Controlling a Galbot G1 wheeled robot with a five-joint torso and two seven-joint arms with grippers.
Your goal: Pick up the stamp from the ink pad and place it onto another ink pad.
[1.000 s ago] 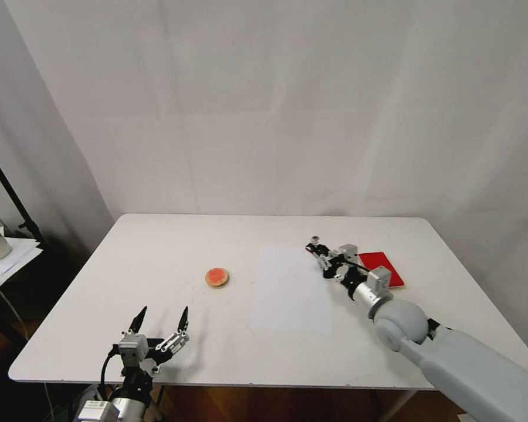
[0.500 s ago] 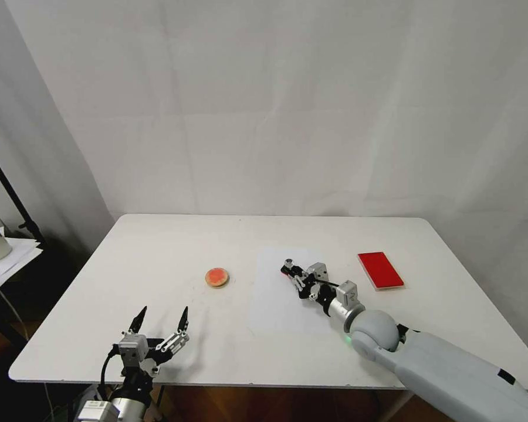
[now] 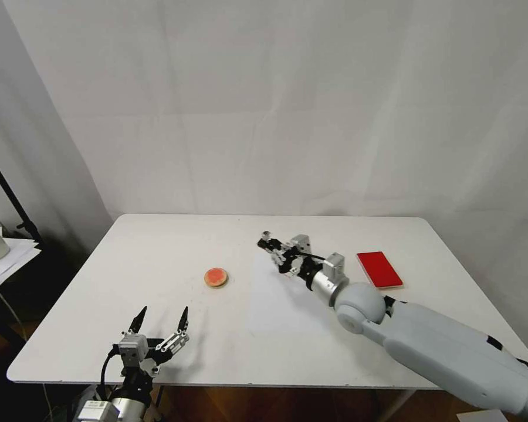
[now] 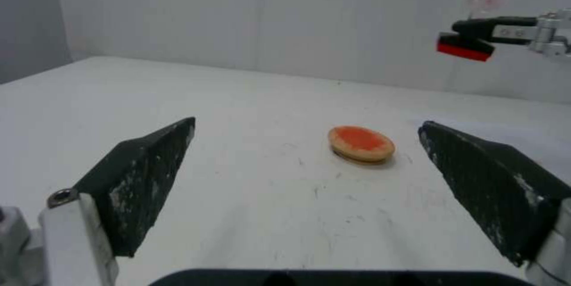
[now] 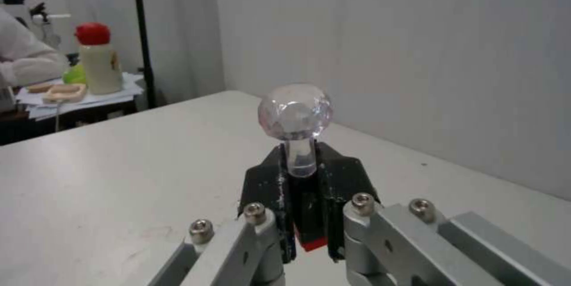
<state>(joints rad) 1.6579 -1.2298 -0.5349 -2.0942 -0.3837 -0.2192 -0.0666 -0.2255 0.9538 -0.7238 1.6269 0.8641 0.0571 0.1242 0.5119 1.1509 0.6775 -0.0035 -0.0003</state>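
My right gripper (image 3: 269, 244) is shut on the stamp (image 3: 267, 238), holding it in the air over the middle of the table; its clear knob (image 5: 294, 111) sticks up between the black fingers (image 5: 265, 183). The left wrist view also catches the stamp (image 4: 470, 45), with a red underside, held above and beyond the round pad. The flat red rectangular ink pad (image 3: 379, 269) lies bare at the right. The round tan-rimmed ink pad (image 3: 216, 277) (image 4: 361, 143) sits left of the gripper. My left gripper (image 3: 161, 325) stands open near the table's front edge, idle.
A white paper sheet (image 3: 287, 299) lies on the white table (image 3: 158, 246) between the two pads. A side table with a red-capped bottle (image 5: 98, 58) and clutter stands off to the left, beside a black pole (image 3: 9, 193).
My right gripper has carried the stamp leftward from beside the red rectangular pad, over the paper sheet, toward the round pad. The left arm has not moved.
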